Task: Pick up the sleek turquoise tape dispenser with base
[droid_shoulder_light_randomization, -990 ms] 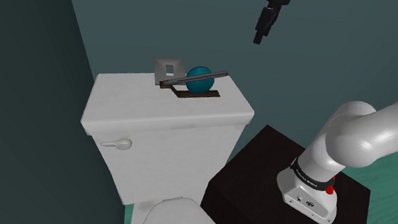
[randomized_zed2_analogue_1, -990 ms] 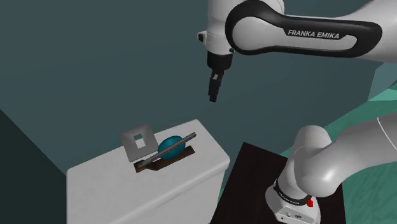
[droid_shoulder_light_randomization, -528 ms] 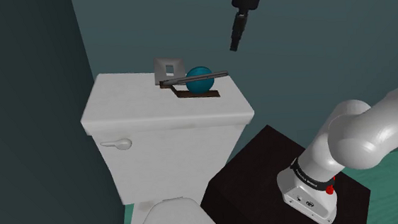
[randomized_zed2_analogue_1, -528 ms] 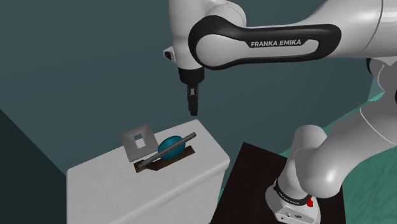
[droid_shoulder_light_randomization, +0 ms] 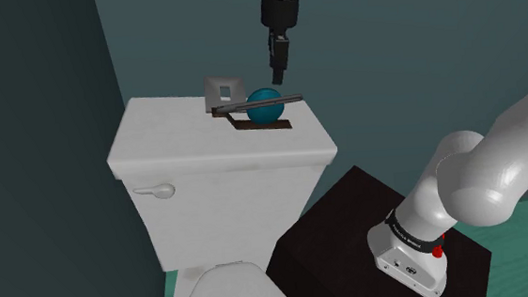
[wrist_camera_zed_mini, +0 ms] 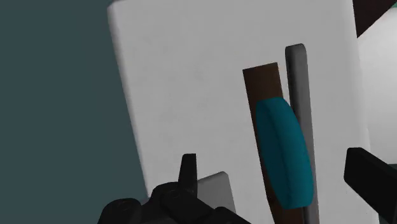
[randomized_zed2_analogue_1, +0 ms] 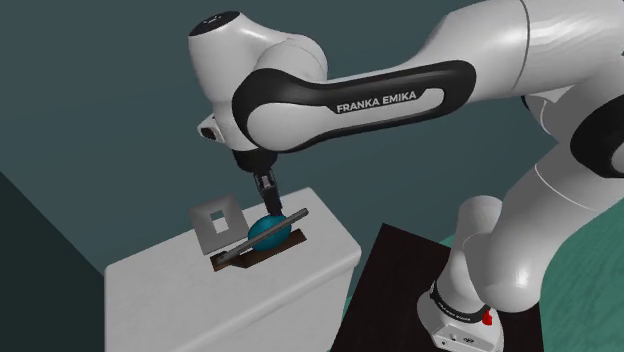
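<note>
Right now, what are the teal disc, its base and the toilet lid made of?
The disc: smooth even teal, maybe plastic. The base: flat dark brown, possibly wood, no grain visible. The lid: white with soft sheen, likely ceramic.

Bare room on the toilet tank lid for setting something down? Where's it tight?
Free: the tank lid from the tape dispenser to the shoulder view's left edge, plus the front strip before the dispenser's base. Crowded: that view's back right, where the dispenser sits and the gripper hangs over it, jaws open.
</note>
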